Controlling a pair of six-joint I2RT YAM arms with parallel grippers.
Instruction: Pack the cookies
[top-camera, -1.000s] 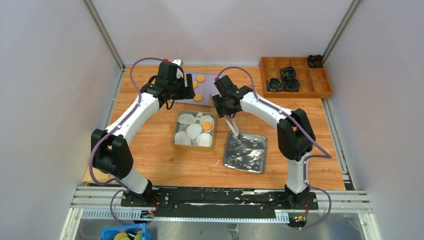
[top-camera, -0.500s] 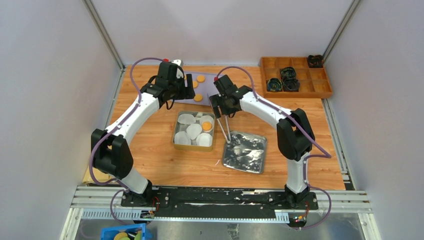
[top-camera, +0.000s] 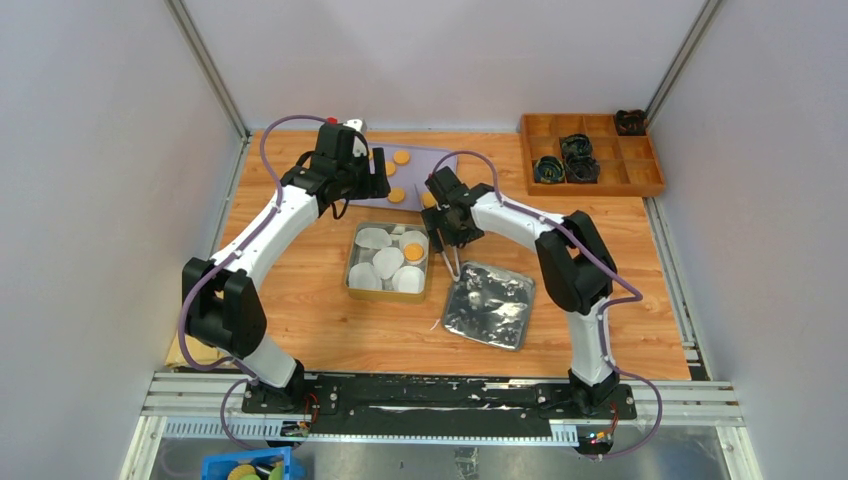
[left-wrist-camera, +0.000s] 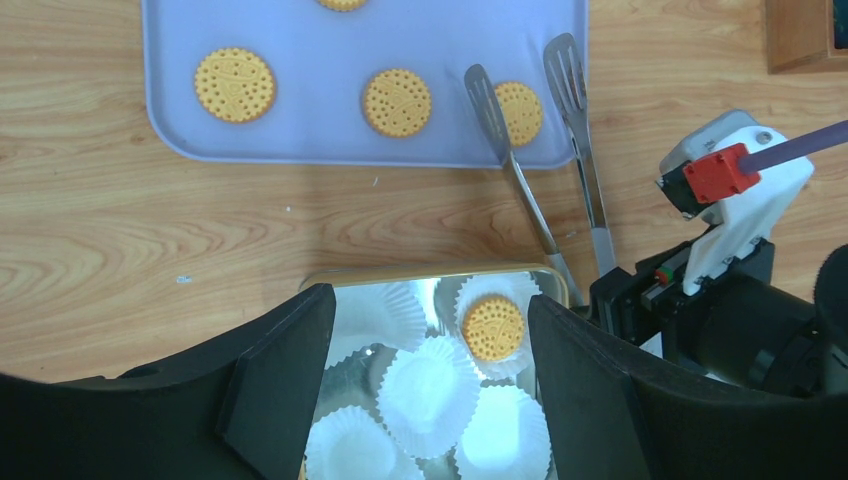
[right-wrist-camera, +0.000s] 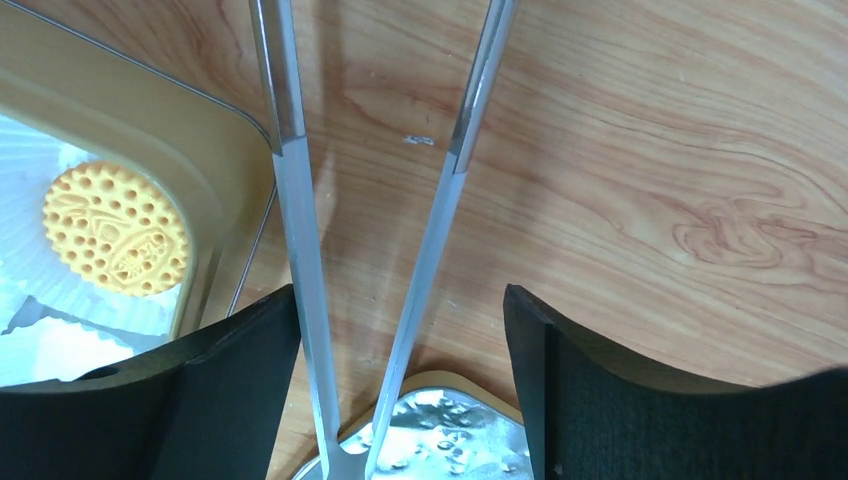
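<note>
Several cookies (left-wrist-camera: 397, 102) lie on the lavender tray (left-wrist-camera: 300, 130), and one cookie (left-wrist-camera: 493, 327) sits in a white paper liner inside the metal tin (left-wrist-camera: 420, 273). That cookie (right-wrist-camera: 116, 242) also shows in the right wrist view. My left gripper (left-wrist-camera: 430, 310) hovers open above the tin with nothing between its fingers. Metal tongs (left-wrist-camera: 520, 180) point their tips at the tray, right beside a cookie. Their two arms (right-wrist-camera: 295, 200) pass between the fingers of my right gripper (right-wrist-camera: 400, 300), which is open. One arm lies against the left finger. The other is clear of the right finger.
The tin's silver lid (top-camera: 490, 303) lies on the wood to the right of the tin (top-camera: 347, 285). A wooden compartment box (top-camera: 590, 150) with dark items stands at the back right. Several empty liners (top-camera: 375, 238) fill the tin. A blue bin (top-camera: 245, 468) sits below the table's near edge.
My right arm has come down and its jaws have widened; the tongs' arms have spread apart. The left arm has not moved.
</note>
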